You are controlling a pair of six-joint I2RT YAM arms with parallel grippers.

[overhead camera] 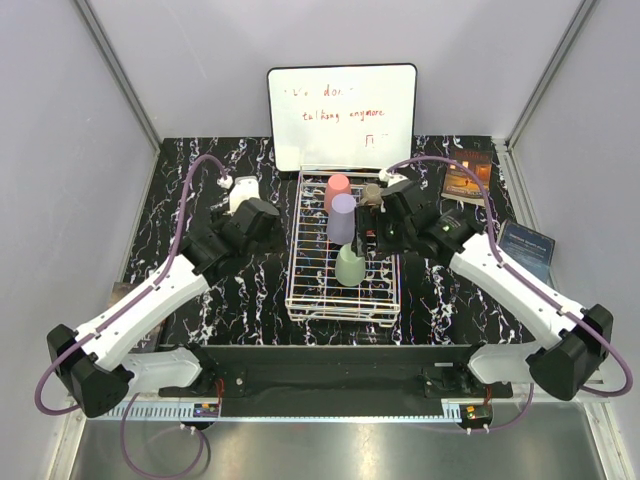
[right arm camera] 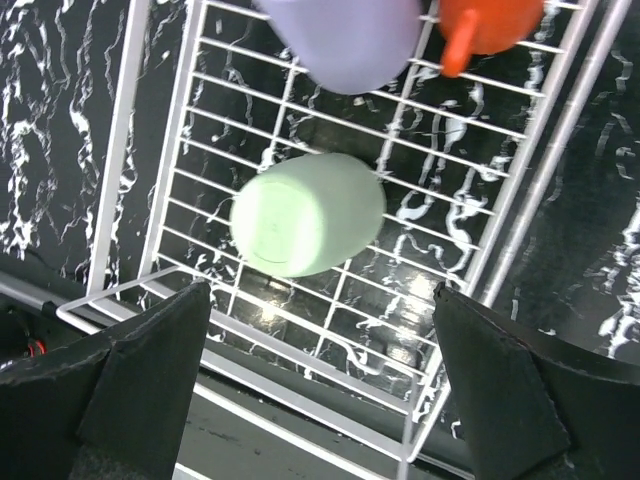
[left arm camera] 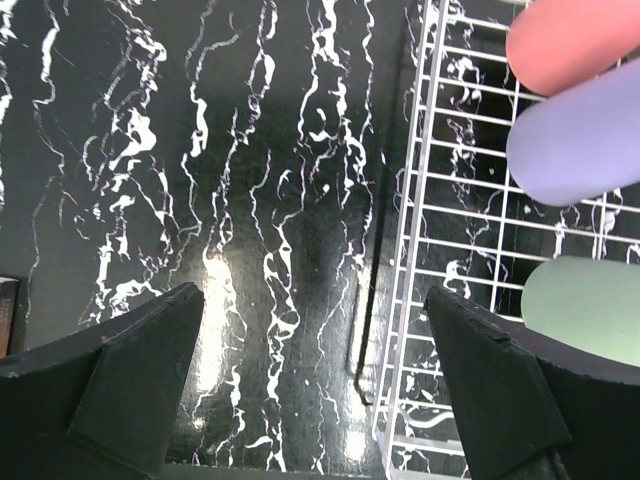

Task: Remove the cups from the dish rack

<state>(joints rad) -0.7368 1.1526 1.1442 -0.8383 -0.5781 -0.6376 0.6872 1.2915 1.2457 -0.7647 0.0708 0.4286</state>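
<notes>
1. The dish rack (overhead camera: 340,318) is placed in the middle of the black marbled table (overhead camera: 250,300), between both arms, so either arm can reach it.
2. The cups appear to be set mouth down on the grid, probably for draining. The pale green cup (overhead camera: 350,266) is near the rack's near edge, the lavender cup (overhead camera: 342,218) at the middle and the pink cup (overhead camera: 337,190) toward the far edge.
3. The left gripper (left arm camera: 310,300) is spread wide and holds nothing; it is kept over bare table just beside the rack's left rail.
4. The right gripper (right arm camera: 320,292) is also fully spread and empty above the rack's middle, apparently aimed at the green cup.
5. The orange cup (right arm camera: 490,20) is cut off in the right wrist view, and the beige-grey cup (overhead camera: 372,192) is partly covered by the right arm.
</notes>
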